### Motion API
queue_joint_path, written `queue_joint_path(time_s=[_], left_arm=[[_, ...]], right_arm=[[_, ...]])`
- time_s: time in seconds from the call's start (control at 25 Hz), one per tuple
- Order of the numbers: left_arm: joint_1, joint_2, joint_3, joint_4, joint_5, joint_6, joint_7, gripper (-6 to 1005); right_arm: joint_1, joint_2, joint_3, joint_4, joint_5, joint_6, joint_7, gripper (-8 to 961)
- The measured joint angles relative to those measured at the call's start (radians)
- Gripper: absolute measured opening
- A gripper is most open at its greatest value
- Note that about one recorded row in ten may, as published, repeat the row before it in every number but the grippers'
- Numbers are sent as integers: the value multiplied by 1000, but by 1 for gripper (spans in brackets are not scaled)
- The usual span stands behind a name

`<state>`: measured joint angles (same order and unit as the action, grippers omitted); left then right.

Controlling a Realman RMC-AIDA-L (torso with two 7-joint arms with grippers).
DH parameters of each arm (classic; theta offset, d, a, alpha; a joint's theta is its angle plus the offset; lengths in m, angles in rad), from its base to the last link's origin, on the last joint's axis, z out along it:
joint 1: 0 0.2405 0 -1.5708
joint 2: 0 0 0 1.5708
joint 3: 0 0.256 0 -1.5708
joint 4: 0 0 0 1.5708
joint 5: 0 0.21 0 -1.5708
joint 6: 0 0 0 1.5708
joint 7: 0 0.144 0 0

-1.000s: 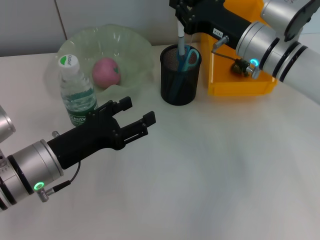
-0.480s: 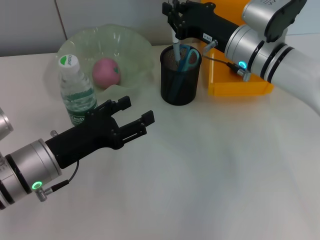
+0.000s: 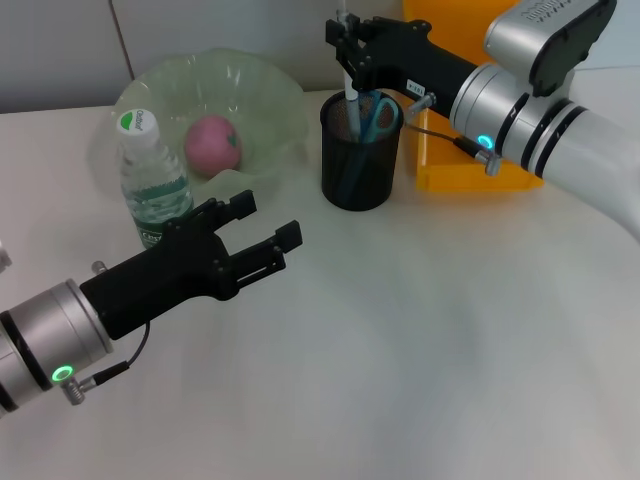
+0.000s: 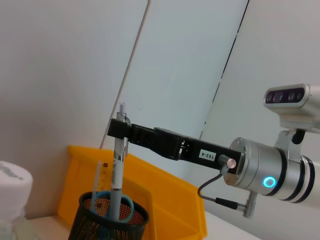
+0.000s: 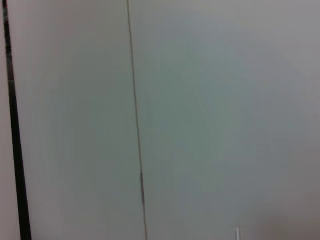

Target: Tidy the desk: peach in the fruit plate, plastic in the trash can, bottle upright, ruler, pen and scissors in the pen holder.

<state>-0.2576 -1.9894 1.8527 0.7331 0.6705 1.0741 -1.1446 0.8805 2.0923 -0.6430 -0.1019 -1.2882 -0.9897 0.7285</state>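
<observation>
The right end effector (image 3: 347, 45) is clamped on the pen (image 3: 352, 100), held upright with its lower end already inside the pen holder (image 3: 357, 165) beside the scissors (image 3: 381, 112). Next it must release cleanly. The left end effector (image 3: 262, 232) hovers spread apart over the surface (image 3: 420, 330).

The white desk (image 3: 450, 330) carries the fruit plate (image 3: 275, 120), bottle (image 3: 152, 185), pen holder (image 3: 357, 165) and trash can (image 3: 470, 170).

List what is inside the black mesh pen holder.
Inside the black wire-mesh pen holder: light blue-handled scissors, a clear ruler, and a pen whose lower end dips in, gripped by the right gripper. The mesh hides their lower ends.
</observation>
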Motion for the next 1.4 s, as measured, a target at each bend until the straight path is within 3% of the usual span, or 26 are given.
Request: queue_joint_path(time_s=[0.2,0.64,0.76,0.8,0.84,0.88,0.92,1.0,1.04,1.08,1.12,1.16,1.2,1.24,1.32,1.36,1.4], left_arm=[[3,4,0,3,0,3,0,818],[6,12,-1,5,0,19,2,818],[6,21,-3,5,8,26,-3,817],[2,29,-42,5,67,56,-35,817],[2,29,-42,5,67,56,-35,816],[0,30,-70,6,107,71,-55,816],[0,30,-70,6,107,71,-55,816],[-3,30,-116,6,173,94,-86,816],[-18,30,-230,3,316,156,-148,816],[-34,30,-291,-4,385,197,-176,816],[-41,31,-314,-8,411,215,-189,816],[-55,32,-358,-14,460,249,-210,816],[-62,34,-376,-17,484,266,-221,816],[-77,35,-417,-26,527,296,-238,816],[-93,37,-457,-38,567,327,-254,816],[-146,41,-545,-89,659,400,-279,816],[-157,43,-562,-103,675,414,-280,816]], right_arm=[[-17,0,3,1,31,-9,4,236],[-81,-6,1,-30,40,-140,105,638],[-158,-10,-15,-106,29,-241,220,699],[-225,-15,-49,-185,12,-313,304,709],[-225,-15,-49,-185,12,-313,304,720],[-296,-24,-105,-281,-9,-377,392,730],[-296,-24,-105,-281,-9,-377,392,740],[-369,-53,-165,-386,-53,-456,523,760],[-381,-67,-175,-403,-82,-484,563,760],[-381,-67,-175,-403,-82,-484,563,760],[-387,-80,-179,-413,-108,-507,599,759],[-387,-98,-180,-414,-147,-529,637,759],[-377,-135,-181,-408,-234,-574,709,759],[-377,-135,-181,-408,-234,-574,709,759],[-365,-156,-182,-402,-320,-613,754,758],[-360,-164,-180,-402,-360,-632,770,758],[-354,-176,-178,-405,-426,-668,793,758]])
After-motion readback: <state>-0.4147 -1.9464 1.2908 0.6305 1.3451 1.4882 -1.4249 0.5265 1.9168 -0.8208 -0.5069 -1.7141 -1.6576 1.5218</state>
